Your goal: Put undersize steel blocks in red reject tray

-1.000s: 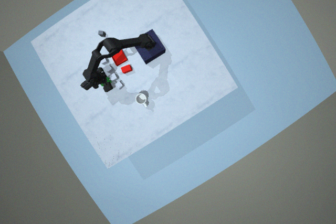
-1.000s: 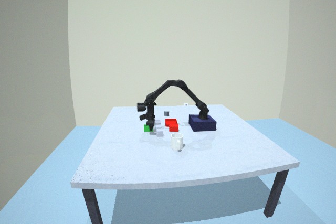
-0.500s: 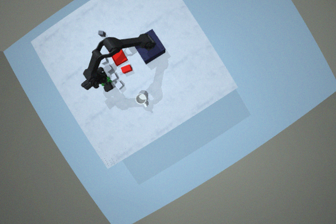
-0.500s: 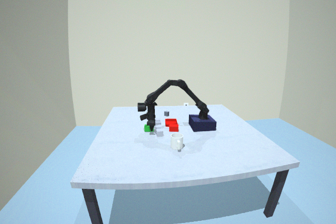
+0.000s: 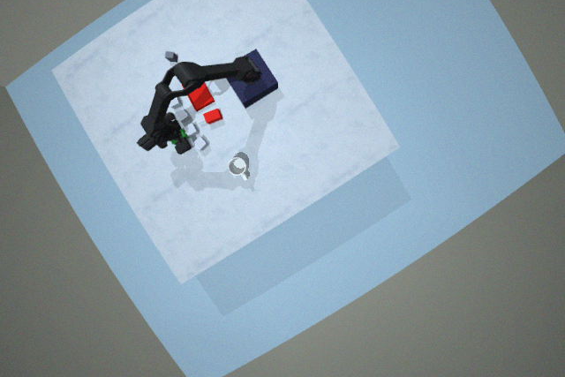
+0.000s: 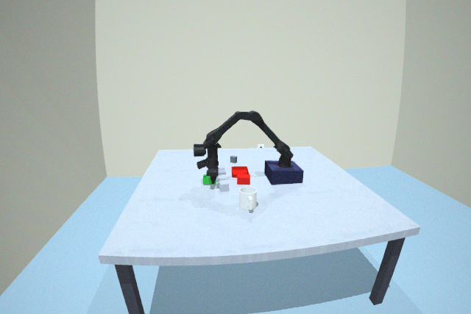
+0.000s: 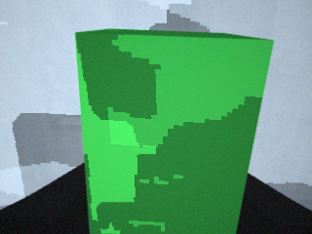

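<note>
My gripper (image 5: 177, 139) (image 6: 211, 173) is shut on the green GO gauge (image 5: 184, 134) (image 6: 207, 179) (image 7: 175, 132). It holds the gauge upright, low over the table at the left of the block cluster. In the wrist view the gauge fills the frame. Pale steel blocks (image 5: 203, 141) (image 6: 223, 186) stand close to the right of the gauge, and grey block shapes (image 7: 46, 138) show behind it in the wrist view. One darker steel block (image 5: 170, 56) (image 6: 233, 159) stands apart at the back. The red reject tray (image 5: 200, 95) (image 6: 238, 170) lies under the arm.
A smaller red piece (image 5: 212, 115) (image 6: 243, 179) lies beside the tray. A white mug (image 5: 237, 165) (image 6: 248, 197) stands in front of the cluster. The arm's navy base (image 5: 259, 83) (image 6: 283, 174) sits to the right.
</note>
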Controlling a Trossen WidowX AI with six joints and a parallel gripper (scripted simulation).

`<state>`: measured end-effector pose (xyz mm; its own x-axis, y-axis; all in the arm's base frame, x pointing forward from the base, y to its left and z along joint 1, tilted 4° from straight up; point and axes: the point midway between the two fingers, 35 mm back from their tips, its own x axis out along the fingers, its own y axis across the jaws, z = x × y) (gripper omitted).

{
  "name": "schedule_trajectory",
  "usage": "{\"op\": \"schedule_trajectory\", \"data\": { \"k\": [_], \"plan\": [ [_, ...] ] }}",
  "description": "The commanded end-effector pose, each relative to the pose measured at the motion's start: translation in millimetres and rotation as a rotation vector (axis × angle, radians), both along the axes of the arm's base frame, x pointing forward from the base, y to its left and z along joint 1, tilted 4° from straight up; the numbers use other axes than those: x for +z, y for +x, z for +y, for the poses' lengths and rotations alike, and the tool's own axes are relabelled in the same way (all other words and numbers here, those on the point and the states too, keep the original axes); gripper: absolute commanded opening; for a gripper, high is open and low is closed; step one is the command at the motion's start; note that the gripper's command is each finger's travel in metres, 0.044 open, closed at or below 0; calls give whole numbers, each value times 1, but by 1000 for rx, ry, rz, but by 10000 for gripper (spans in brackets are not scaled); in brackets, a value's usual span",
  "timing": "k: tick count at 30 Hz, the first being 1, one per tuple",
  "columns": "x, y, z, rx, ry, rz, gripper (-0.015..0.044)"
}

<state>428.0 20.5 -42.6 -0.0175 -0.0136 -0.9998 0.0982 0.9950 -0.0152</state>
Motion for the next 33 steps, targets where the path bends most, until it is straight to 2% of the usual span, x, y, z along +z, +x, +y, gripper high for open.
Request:
{"op": "schedule_trajectory", "data": {
  "k": [1, 33],
  "plan": [
    [1, -2, 0, -5, -1, -2, 0],
    [1, -10, 1, -5, -1, -2, 0]
  ]
}}
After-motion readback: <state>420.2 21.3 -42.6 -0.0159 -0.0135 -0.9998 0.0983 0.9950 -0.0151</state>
